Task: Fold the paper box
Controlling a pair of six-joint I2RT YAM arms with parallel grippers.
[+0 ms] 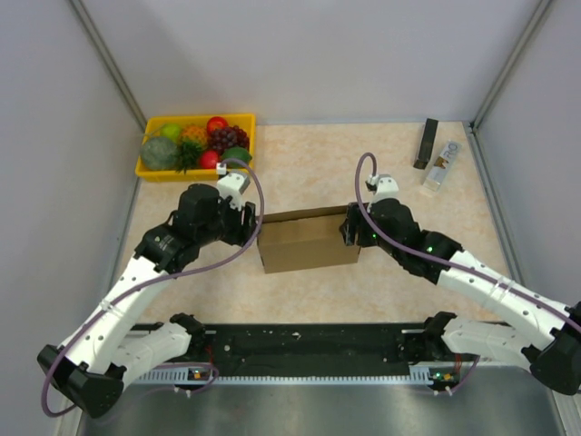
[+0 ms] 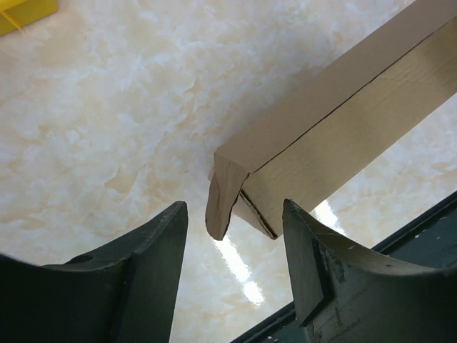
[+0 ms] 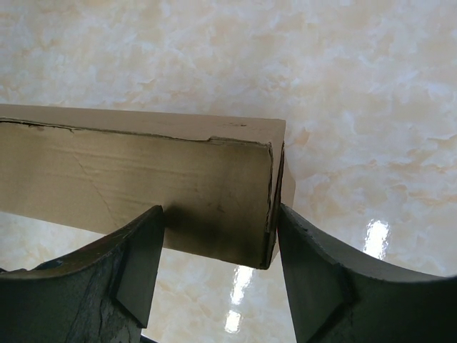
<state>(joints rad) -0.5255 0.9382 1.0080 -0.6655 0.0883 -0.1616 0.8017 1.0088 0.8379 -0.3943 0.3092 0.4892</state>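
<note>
The paper box (image 1: 309,241) is a brown cardboard mailer standing on its long edge in the middle of the table. My left gripper (image 1: 253,223) is at its left end. In the left wrist view this gripper (image 2: 235,211) is open, and a curled end flap (image 2: 223,200) of the box (image 2: 343,114) sticks out just beyond its fingertips without touching them. My right gripper (image 1: 351,229) is at the box's right end. In the right wrist view it (image 3: 218,214) is open around the end corner of the box (image 3: 143,179). One finger (image 3: 314,264) rests against the end flap.
A yellow tray (image 1: 147,168) of fruit sits at the back left, and its corner shows in the left wrist view (image 2: 21,13). A black bar (image 1: 427,143) and a small clear packet (image 1: 442,165) lie at the back right. A black rail (image 1: 309,343) runs along the near edge. Grey walls enclose the table.
</note>
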